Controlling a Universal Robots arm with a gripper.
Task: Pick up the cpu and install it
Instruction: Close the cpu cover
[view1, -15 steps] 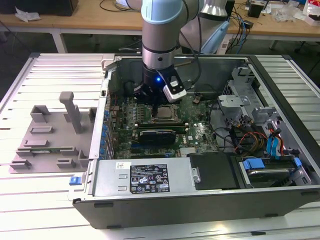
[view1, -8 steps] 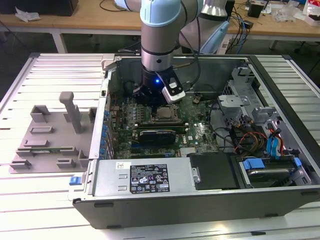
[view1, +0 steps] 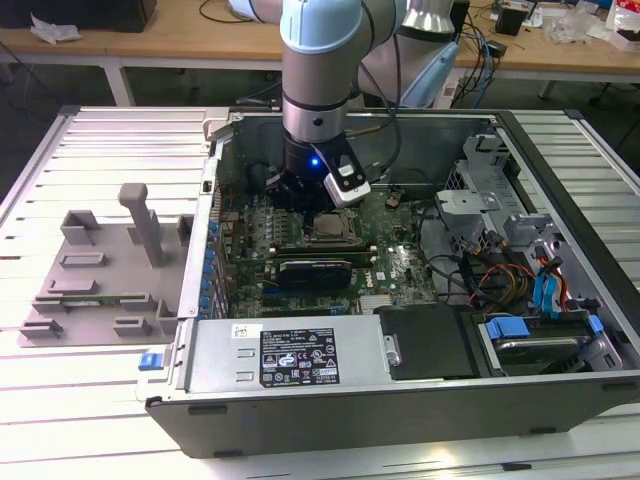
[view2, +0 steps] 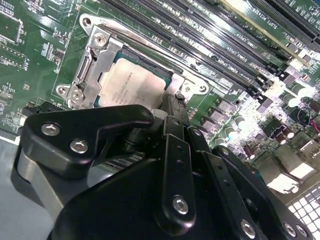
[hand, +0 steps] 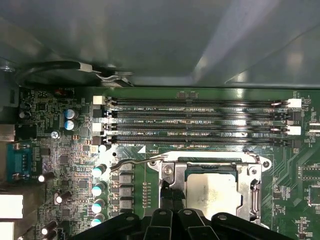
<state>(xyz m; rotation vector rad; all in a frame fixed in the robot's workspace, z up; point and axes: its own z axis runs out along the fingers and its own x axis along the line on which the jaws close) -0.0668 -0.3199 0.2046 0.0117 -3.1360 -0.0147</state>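
Reaching arm: the arm (view1: 318, 60) enters the exterior view at 12 o'clock and stands upright inside the open computer case (view1: 570, 190), which lies on its side on the slatted desk (view1: 60, 420).
Claw: the claw (view1: 305, 197) hangs low over the green circuit board (view1: 400, 270). In both wrist views (hand: 171, 194) (view2: 176, 105) its black fingers are drawn narrow, close together, with nothing seen between them.
Chip: the silvery square chip (view1: 328, 228) lies flat in its socket near the middle of the case. In both wrist views (hand: 215, 192) (view2: 132, 85) the claw's tips stand just beside one edge of the chip, over the socket's border.
Socket frame: a metal frame (hand: 253, 190) (view2: 95, 55) surrounds the chip, and a thin wire lever (hand: 135, 162) runs out from one corner.
Memory slots: long dark slots (hand: 200, 120) run side by side just beside the socket.
Fixture: a grey plastic fixture (view1: 100, 270) sits on the desk at 9 o'clock from the case, well apart from the claw.
Label: a black-and-white sticker (view1: 300, 357) lies on a metal box at 6 o'clock from the chip.
Drive bays: blue-tabbed bays (view1: 505, 328) sit at 4 o'clock in the case.
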